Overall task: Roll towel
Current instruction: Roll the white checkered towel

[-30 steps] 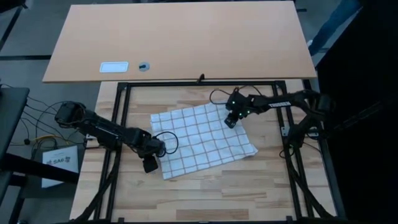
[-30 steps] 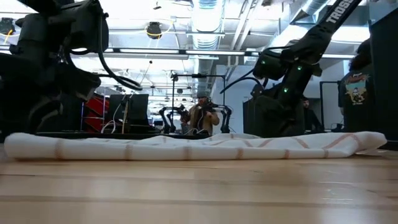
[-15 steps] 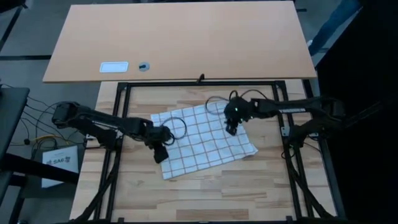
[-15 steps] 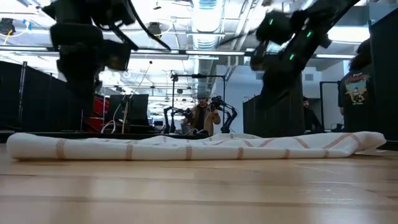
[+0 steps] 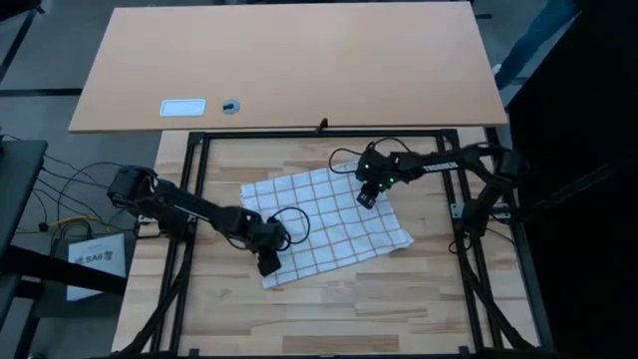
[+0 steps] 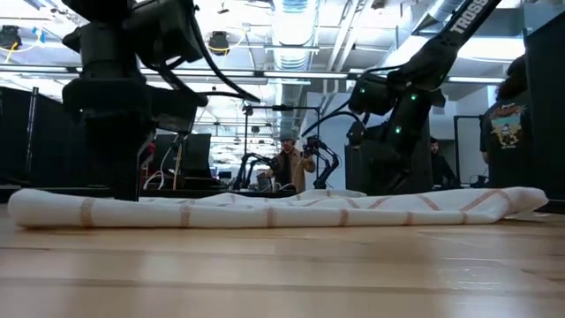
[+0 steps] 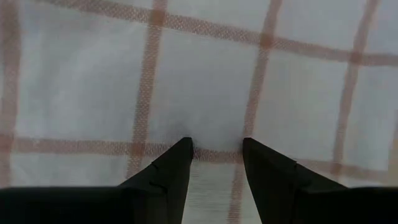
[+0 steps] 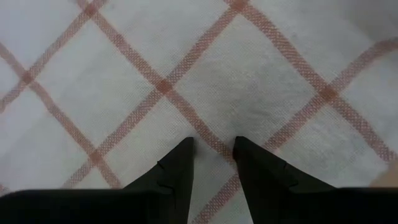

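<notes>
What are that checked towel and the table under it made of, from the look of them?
The towel looks like thin woven cloth, probably cotton: the left wrist view shows a fine matte weave with reddish-brown lines woven in, and in the low view it lies limp. The table seems to be pale wood, or a wood-look top: joined light planks with a soft sheen.

The thin white red-checked cloth towel (image 5: pixel 324 225) is seen from overhead, from table level, and closely by both wrist cameras.
</notes>
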Robot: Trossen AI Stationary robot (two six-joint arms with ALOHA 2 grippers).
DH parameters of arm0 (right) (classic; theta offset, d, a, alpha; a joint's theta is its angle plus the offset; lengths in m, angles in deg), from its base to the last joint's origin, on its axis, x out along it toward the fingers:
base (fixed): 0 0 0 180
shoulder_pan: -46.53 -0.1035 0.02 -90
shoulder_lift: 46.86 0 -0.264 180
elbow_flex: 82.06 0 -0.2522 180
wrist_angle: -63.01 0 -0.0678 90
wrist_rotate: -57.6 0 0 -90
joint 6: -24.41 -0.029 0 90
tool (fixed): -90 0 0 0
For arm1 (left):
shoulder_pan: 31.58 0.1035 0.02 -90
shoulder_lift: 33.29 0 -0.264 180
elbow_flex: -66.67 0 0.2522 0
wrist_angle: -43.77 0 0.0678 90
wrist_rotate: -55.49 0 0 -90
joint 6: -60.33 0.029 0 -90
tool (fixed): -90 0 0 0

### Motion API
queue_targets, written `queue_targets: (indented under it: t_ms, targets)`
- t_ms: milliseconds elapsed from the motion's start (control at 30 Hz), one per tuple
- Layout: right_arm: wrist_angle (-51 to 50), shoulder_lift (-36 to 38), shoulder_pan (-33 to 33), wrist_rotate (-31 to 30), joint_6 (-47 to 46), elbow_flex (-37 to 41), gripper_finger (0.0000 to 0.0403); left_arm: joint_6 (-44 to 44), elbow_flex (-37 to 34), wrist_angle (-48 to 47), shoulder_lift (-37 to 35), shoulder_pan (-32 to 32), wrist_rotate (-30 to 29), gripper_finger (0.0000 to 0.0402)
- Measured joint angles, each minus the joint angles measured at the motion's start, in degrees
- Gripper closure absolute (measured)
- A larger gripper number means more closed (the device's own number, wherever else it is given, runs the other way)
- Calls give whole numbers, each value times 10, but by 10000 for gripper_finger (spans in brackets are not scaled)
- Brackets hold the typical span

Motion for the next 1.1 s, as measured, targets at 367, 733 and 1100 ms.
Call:
queue_targets:
  t_ms: [367, 733, 1100]
  targets:
    - [-11, -8, 79, 6, 32, -30, 294, -32, -1, -7, 9, -82, 1, 267]
    - [-90, 36, 5, 87, 48, -63, 294, 9, 18, -87, -74, -4, -13, 267]
    - [-69, 94, -84, 75, 46, 20, 294, 102, -49, -147, -173, 115, -100, 267]
